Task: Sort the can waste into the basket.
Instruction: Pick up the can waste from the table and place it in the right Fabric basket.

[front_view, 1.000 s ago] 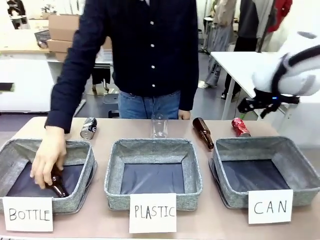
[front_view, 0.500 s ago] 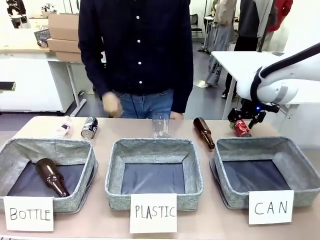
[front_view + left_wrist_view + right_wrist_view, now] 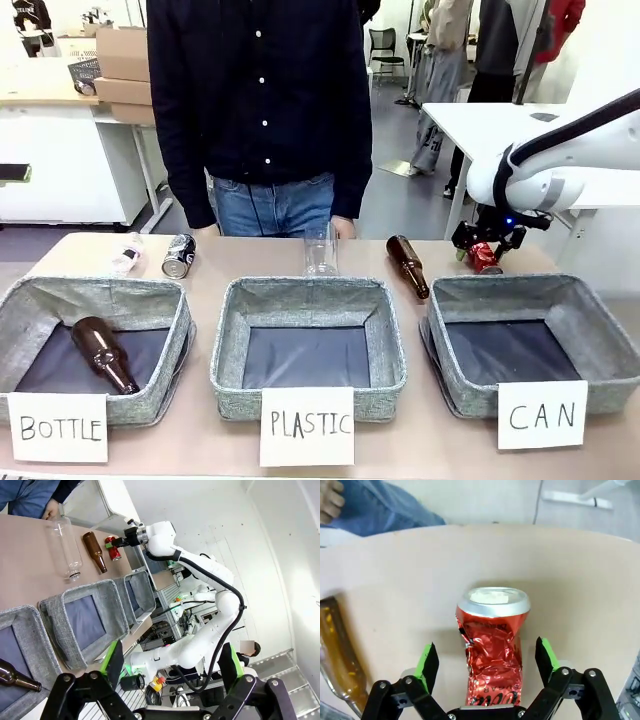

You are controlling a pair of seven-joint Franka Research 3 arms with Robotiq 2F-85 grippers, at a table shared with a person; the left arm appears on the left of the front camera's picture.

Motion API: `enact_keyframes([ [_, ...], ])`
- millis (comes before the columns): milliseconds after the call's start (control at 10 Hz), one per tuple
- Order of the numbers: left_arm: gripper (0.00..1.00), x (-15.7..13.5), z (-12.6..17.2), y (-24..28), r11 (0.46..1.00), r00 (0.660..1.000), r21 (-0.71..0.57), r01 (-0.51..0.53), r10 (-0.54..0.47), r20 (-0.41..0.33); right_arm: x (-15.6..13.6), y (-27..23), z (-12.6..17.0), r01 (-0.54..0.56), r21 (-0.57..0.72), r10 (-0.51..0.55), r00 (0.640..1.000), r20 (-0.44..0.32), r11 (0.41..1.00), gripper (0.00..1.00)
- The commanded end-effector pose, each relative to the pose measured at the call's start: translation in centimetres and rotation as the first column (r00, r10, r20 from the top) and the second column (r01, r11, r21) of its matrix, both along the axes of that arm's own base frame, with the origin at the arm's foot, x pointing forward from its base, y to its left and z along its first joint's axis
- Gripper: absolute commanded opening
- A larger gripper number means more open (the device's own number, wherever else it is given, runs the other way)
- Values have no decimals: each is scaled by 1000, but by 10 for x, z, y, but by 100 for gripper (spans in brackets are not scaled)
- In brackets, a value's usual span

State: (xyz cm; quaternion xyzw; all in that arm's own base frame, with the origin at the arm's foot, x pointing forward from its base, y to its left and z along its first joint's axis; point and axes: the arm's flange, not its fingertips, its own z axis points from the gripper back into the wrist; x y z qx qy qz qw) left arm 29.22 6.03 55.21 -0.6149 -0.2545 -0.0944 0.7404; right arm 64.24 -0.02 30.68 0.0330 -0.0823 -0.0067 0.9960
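**Right tool straddling the red can, not yet closed**

My right tool is down at the bench with its fingers spread wide on either side of the red can; in the right wrist view there is clear bench showing between each green pad and the can's sides, so nothing is gripped. The can lies on its side behind the far rim of the CAN basket, just beside a brown bottle on the bench. The basket looks empty.

The black can lies well apart, at the far left behind the BOTTLE basket, next to a crumpled bit of clear plastic. My left tool hangs open and empty, away from the work.

I judge the red can to be light and thin-walled. It is already crushed through the middle, so it should give further under a squeeze; the creases may help the pads bite, though the painted metal will be slick. I would close across the crumpled waist where the pads now stand, with modest force, and avoid the stiffer rounded end, which could roll out of the pads.

A person stands at the far side, hands off the bench.
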Motion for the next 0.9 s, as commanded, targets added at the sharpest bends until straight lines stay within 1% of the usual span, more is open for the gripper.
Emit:
enact_keyframes([
  [0, 100, 1, 1, -1, 1000, 1000, -16, 9, -8, 26, 5, 5, 3, 29, -82, -33, 999, -41, 996, 100],
  [100, 100, 1, 1, -1, 1000, 1000, -16, 9, -8, 26, 3, 8, 4, 5, -80, -8, 999, -35, 997, 41],
  [200, 100, 1, 1, -1, 1000, 1000, -16, 9, -8, 26, 3, 9, 4, -11, -48, 10, 999, -31, 999, 40],
  [300, 100, 1, 1, -1, 1000, 1000, -16, 9, -8, 26, 1, 10, 6, -28, -54, 26, 999, -35, 998, 0],
  [400, 100, 1, 1, -1, 1000, 1000, -16, 9, -8, 26, 0, 10, 7, -27, -74, 24, 999, -37, 997, 39],
  [500, 100, 1, 1, -1, 1000, 1000, -16, 9, -8, 26, 0, 10, 8, -24, -77, 21, 999, -35, 997, 0],
  [700, 100, 1, 1, -1, 1000, 1000, -16, 9, -8, 26, -1, 12, 7, -38, -78, 35, 999, -39, 996, 0],
  [800, 100, 1, 1, -1, 1000, 1000, -16, 9, -8, 26, -1, 12, 8, -19, -78, 15, 999, -41, 997, 0],
])
